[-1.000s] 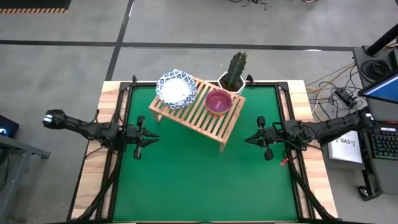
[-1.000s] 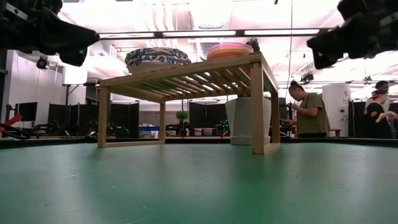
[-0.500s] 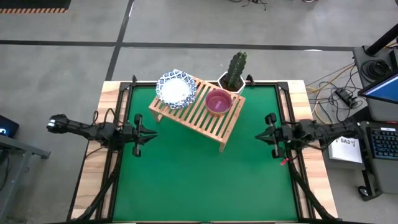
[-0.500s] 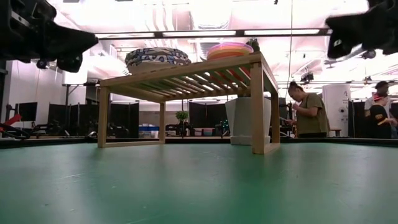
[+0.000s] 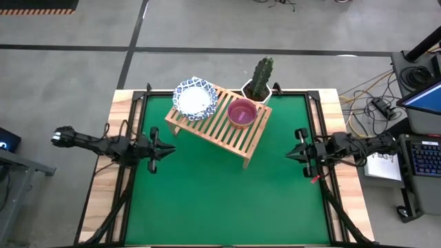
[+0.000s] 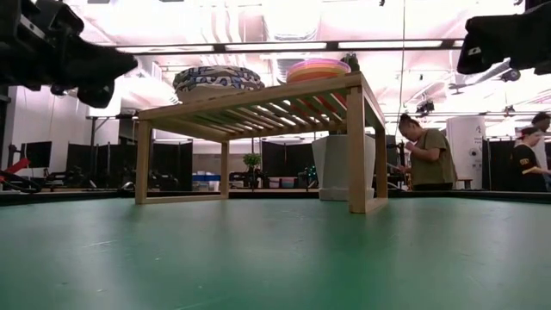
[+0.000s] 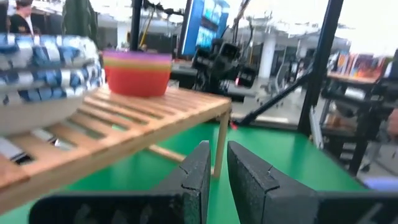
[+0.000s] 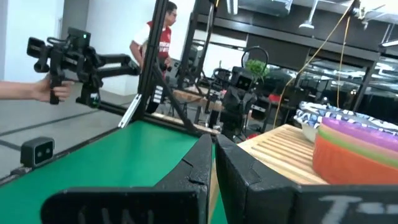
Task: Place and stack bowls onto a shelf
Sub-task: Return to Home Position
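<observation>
The wooden shelf [image 5: 219, 125] stands on its legs on the green mat, toward the far side. On its slatted top sit a stack of white bowls with blue rims [image 5: 195, 98] and a stack of coloured bowls [image 5: 242, 113] with a purple one uppermost. Both stacks also show in the low view: the blue-rimmed stack [image 6: 218, 82] and the coloured stack [image 6: 318, 69]. My left gripper [image 5: 169, 149] hovers level at the mat's left edge, shut to a narrow slit, with nothing in it. My right gripper [image 5: 289, 155] hovers level at the mat's right edge, shut and empty.
A white pot with a cactus [image 5: 259, 81] stands just behind the shelf's far right corner. The green mat [image 5: 220, 200] lies bare in front of the shelf. People [image 6: 426, 155] stand in the room beyond the table.
My right gripper has drawn back toward the table's right edge, away from the shelf, rolling a little and staying shut. The shelf and both bowl stacks have kept still.
</observation>
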You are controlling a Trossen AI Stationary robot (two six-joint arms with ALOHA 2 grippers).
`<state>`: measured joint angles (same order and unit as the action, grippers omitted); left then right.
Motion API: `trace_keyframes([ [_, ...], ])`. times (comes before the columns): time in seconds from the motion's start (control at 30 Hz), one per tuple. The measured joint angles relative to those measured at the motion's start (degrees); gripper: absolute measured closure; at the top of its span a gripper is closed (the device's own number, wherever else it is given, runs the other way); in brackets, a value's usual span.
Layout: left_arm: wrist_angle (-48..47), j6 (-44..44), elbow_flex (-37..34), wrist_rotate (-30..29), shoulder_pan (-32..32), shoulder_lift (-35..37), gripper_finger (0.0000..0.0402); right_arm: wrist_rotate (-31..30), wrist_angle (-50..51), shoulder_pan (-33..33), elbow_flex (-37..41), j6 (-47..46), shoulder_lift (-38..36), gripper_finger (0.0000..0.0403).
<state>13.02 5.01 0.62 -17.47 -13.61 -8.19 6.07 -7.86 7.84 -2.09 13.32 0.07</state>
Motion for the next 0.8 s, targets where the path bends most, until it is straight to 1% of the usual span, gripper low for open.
trace_keyframes([
  [0.1,-2.9,0.03,0.0,0.0,0.0,-0.74,0.0365,-0.03,0.24,0.0,0.0,1.32,0.06,0.039],
  [0.27,-4.07,0.05,0.0,0.0,0.0,-2.33,0.0365,-0.22,0.4,0.0,0.2,3.14,0.07,0.039],
  [0.33,-4.06,0.05,0.0,0.0,0.0,-2.94,0.0365,-3.25,2.0,0.04,0.22,3.17,0.08,0.039],
  [0.43,-4.05,0.05,0.0,0.0,0.0,-3.65,0.0365,-14.03,7.26,0.02,0.24,2.24,0.3,0.039],
  [0.53,-4.1,0.03,0.0,0.0,0.0,-4.28,0.0365,-22.47,8.37,-0.02,-0.05,-4.5,2.14,0.039],
  [0.57,-3.99,0.05,0.0,0.0,0.0,-4.48,0.0365,-23.79,8.58,0.02,-0.28,-6.45,2.8,0.039],
  [0.63,-4.1,0.05,0.0,0.01,0.0,-4.79,0.0365,-24.58,8.82,0.02,-0.53,-9.61,3.81,0.039],
  [0.8,-4.07,0.05,0.0,0.0,0.0,-5.45,0.0365,-24.13,8.73,0.02,-0.61,-13.54,5.26,0.039],
])
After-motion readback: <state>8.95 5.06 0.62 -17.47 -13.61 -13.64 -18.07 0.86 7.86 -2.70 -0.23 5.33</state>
